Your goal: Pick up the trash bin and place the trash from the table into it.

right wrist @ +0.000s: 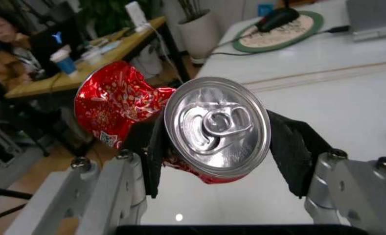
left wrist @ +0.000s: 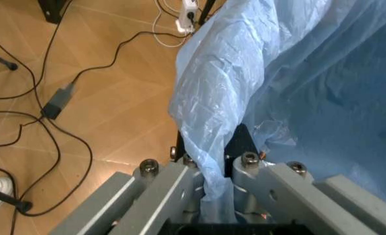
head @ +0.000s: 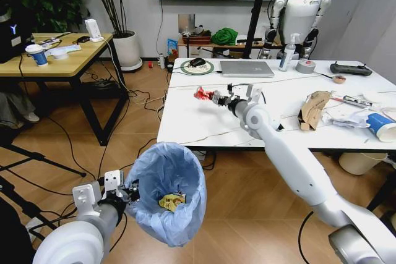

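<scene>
- The right gripper (head: 213,97) hangs above the white table (head: 204,122), over its left half, its jaws clamped on a crushed red can (right wrist: 179,129); the right wrist view shows the silver pull-tab end between the black pads (right wrist: 296,152).
- The can sits clear of the tabletop, with bare marble below it and open surface out to the table's near edge.
- The left gripper (head: 127,193) is low at the left, its jaws pinched narrow on the rim of the trash bin (head: 167,193) through the light-blue bag (left wrist: 245,88).
- The bin is lifted off the wood floor, tilted with its mouth facing up and toward the table, below and in front of the table's near left corner.
- 1 yellow wrapper (head: 171,201) lies inside the bin.
- No open floor shows between the bin's rim and the table edge; cables (left wrist: 69,93) trail over the floor to the bin's left.
- Trash on the table's right part: 1 torn brown cardboard piece (head: 314,108), 1 blue-and-white paper cup (head: 378,125) on its side near the right edge, and white crumpled paper (head: 349,117) between them.
- Along the table's far edge sit 1 closed laptop (head: 246,68), 1 mouse (head: 197,62) on a round pad, 1 spray bottle (head: 286,52), 1 tape roll (head: 305,66) and 1 black controller (head: 350,69).
- A wooden desk (head: 55,60) stands well apart at the left.
</scene>
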Robot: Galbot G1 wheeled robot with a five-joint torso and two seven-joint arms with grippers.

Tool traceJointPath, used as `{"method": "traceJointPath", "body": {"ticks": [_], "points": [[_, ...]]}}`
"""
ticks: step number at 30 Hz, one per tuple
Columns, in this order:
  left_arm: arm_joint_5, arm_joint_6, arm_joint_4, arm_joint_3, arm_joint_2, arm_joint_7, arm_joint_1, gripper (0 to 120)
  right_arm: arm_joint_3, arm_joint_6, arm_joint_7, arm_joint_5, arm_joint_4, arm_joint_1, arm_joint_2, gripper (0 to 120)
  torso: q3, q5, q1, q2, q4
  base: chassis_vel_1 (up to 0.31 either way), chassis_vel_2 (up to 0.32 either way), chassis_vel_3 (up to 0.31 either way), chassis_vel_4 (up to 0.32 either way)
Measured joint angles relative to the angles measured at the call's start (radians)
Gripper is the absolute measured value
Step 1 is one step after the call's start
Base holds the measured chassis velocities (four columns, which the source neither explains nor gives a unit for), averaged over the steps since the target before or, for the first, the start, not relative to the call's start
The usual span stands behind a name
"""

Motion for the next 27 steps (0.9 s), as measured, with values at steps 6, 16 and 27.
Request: {"method": "traceJointPath", "body": {"ticks": [6, 16, 27], "points": [[-0.002, 0.0, 0.0, -0.001, 0.001, -0.002, -0.008, 0, -0.041, -0.004, -0.017, 0.108, 0.261, -0.055, -0.103, 48, 0.0, 0.0001, 0.0, 0.0, -0.0002, 0.0, 0.0, 0.0, 0.0], [-0.006, 0.0, 0.009, 0.002, 0.002, -0.013, -0.021, 0, -0.149, 0.001, -0.189, 0.1, 0.53, -0.121, -0.193, 48, 0.0, 0.0001, 0.0, 0.0, 0.0, 0.0, 0.0, 0.0, 0.0], [-0.014, 0.0, 0.013, 0.011, 0.002, -0.019, -0.034, 0, -0.219, 0.025, -0.377, -0.14, 0.538, -0.2, -0.259, 48, 0.0, 0.0002, 0.0, 0.0, 0.0, 0.0, 0.0, 0.0, 0.0]]}}
